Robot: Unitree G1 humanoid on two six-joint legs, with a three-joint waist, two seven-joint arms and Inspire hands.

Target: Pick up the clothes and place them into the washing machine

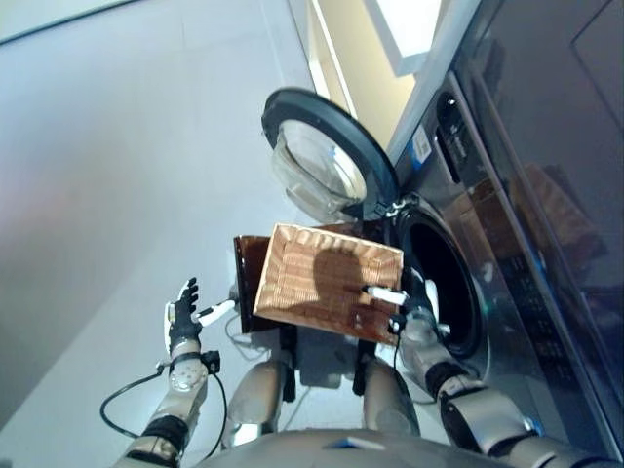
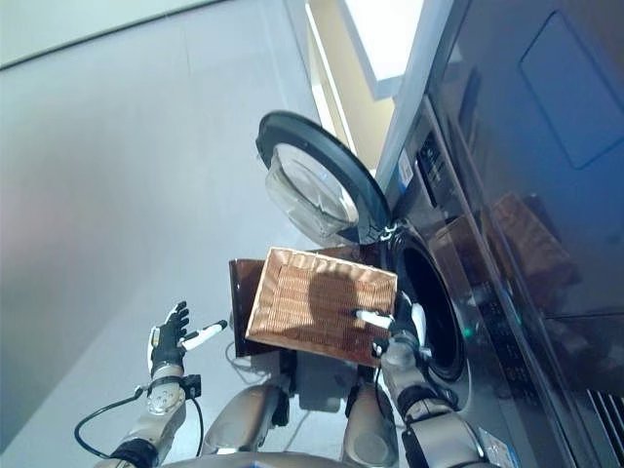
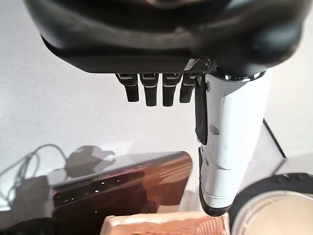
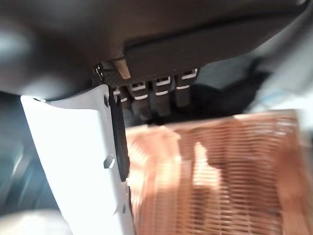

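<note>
A woven brown basket (image 1: 322, 283) is tilted above a dark stool (image 1: 249, 268) in front of the washing machine; I see no clothes in it. The machine's round door (image 1: 327, 156) is swung open and the dark drum opening (image 1: 444, 283) shows to the basket's right. My right hand (image 1: 409, 307) hovers at the basket's right edge, just before the drum opening, open with its white-covered thumb (image 4: 78, 161) out and nothing in it. My left hand (image 1: 182, 317) is held up to the left of the stool, open and empty, its fingers (image 3: 151, 88) straight.
The washing machine's grey front and control panel (image 1: 439, 117) fill the right side. Pale floor (image 1: 117, 175) spreads to the left of the stool. The open door juts out above the basket.
</note>
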